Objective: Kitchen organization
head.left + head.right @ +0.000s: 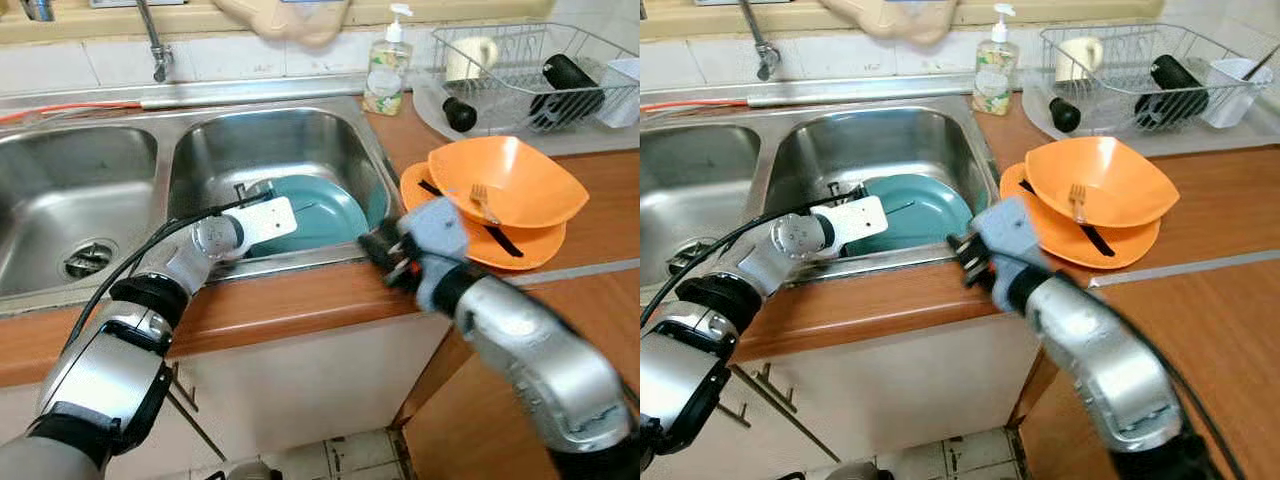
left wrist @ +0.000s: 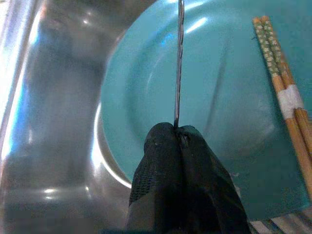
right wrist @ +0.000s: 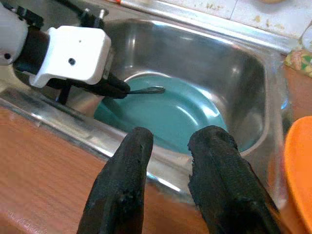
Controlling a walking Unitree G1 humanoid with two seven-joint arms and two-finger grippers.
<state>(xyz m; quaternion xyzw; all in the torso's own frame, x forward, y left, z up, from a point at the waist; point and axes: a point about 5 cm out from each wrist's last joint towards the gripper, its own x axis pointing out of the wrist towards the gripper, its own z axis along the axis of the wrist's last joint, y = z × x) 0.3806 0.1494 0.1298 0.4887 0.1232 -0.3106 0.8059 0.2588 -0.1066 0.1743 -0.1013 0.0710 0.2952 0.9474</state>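
Gripping thin metal utensil [image 2: 179, 63], left tool [image 2: 179, 127]

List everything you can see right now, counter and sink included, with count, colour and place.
Double sink: 1, steel, set in the wooden counter.
Teal plate: 1, in the right basin.
Chopsticks: 1 pair, wooden, lying on the teal plate.
Thin utensil: 1, dark metal, pinched over the plate; type unclear.
Orange dishes: 2, stacked on the counter right of the sink.
Fork: 1, in the upper orange dish.
Soap bottle: 1, clear with pump, behind the sink.
Dish rack: 1, wire, back right, holding a cup and dark items.
Taps: 2, above the sinks.
Left gripper: shut on the utensil, in the right basin.
Right gripper: open, at the counter edge.
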